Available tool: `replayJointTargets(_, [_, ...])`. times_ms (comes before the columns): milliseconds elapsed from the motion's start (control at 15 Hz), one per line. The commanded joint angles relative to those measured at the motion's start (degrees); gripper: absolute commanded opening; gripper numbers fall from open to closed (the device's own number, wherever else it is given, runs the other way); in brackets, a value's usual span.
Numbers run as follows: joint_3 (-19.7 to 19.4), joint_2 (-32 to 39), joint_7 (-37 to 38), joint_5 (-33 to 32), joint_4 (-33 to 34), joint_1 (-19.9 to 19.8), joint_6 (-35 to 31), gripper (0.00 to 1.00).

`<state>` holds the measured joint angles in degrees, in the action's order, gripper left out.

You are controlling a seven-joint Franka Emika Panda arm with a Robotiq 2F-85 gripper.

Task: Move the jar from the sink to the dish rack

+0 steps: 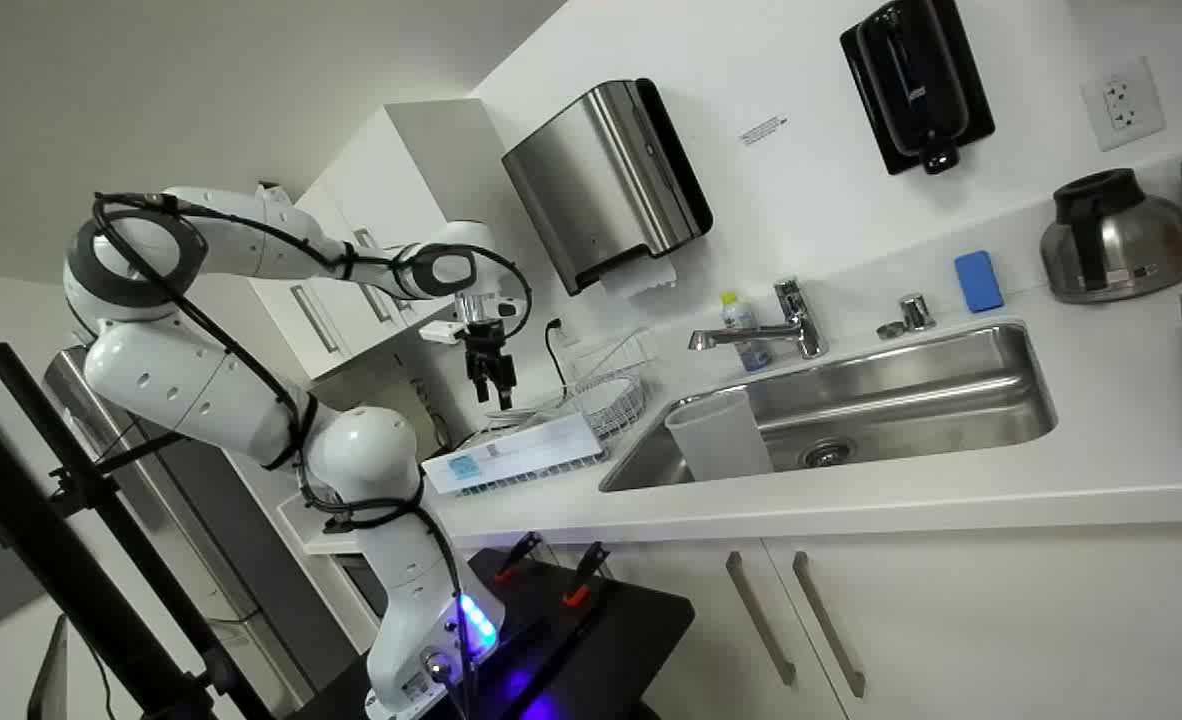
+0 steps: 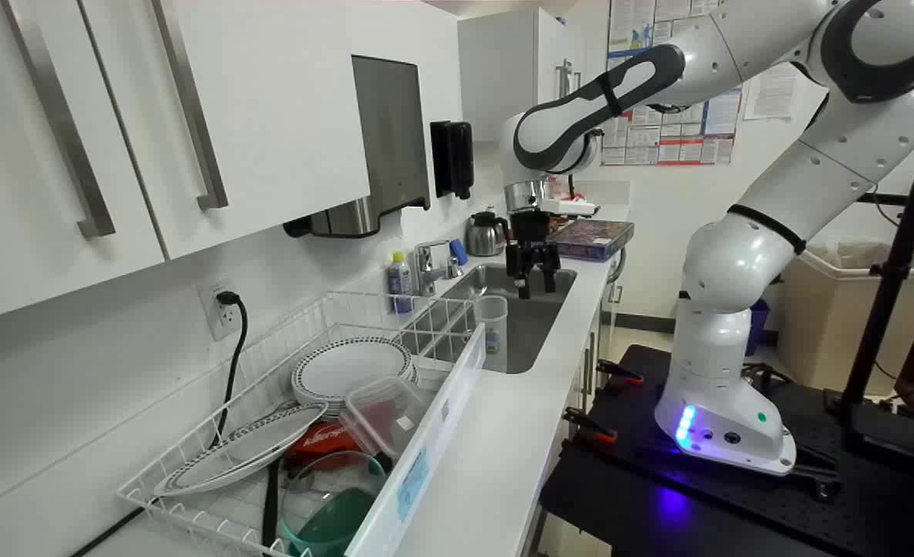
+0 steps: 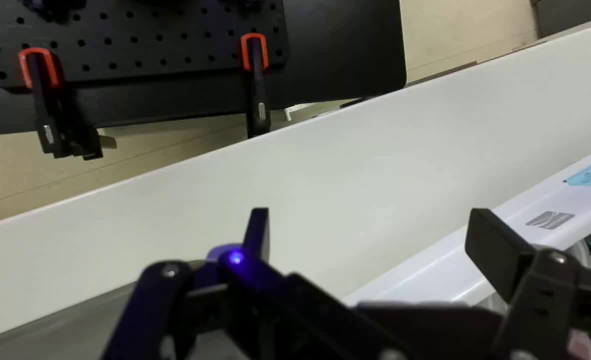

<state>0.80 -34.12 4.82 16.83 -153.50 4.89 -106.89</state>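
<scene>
Saw in an exterior view the jar (image 1: 719, 435) in the left end of the sink (image 1: 951, 400) and the gripper (image 1: 494, 396) poised high to its left; judged the reach as the step in hand, probably calling next for a move right, then down around the jar. Noted in an exterior view the dish rack (image 2: 445, 418) at near left, holding plates (image 2: 352, 367), a clear tub (image 2: 387, 418) and a greenish bowl (image 2: 332, 499), and the jar upright beyond it, contents unreadable. Found in the wrist view the fingers (image 3: 496, 250) spread wide, empty over the counter (image 3: 325, 190).

jar (image 1: 717, 440) in sink (image 1: 911, 400), rack (image 1: 531, 450) beside
</scene>
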Motion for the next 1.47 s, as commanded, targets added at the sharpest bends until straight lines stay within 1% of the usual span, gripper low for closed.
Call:
replayJointTargets(0, [0.62, 0.01, -0.31, 0.29, 0.08, -0.69, 0.19, 1.00])
replayJointTargets(200, [0.62, 0.01, -0.31, 0.29, 0.08, -0.69, 0.19, 1.00])
replayJointTargets(333, [2.60, -1.06, 3.72, -2.07, -1.21, -2.82, -6.41, 1.00])
replayJointTargets(600, [2.95, 1.17, 8.52, -6.78, -2.08, -7.08, -18.89, 1.00])
replayJointTargets(733, [3.08, 3.71, 11.67, -10.22, -2.63, -9.97, -25.88, 1.00])
replayJointTargets(933, [3.54, 9.91, 17.64, -16.14, -3.61, -15.37, -37.60, 1.00])
replayJointTargets(1133, [5.76, 17.53, 27.74, -24.61, -3.33, -22.49, -47.33, 1.00])
replayJointTargets(1267, [7.85, 22.10, 37.12, -32.97, -2.12, -28.28, -50.71, 1.00])
replayJointTargets(1333, [10.17, 24.23, 41.67, -36.98, -1.14, -32.47, -51.35, 1.00])
replayJointTargets(1400, [11.67, 25.19, 46.31, -40.86, -0.12, -35.53, -50.51, 1.00])
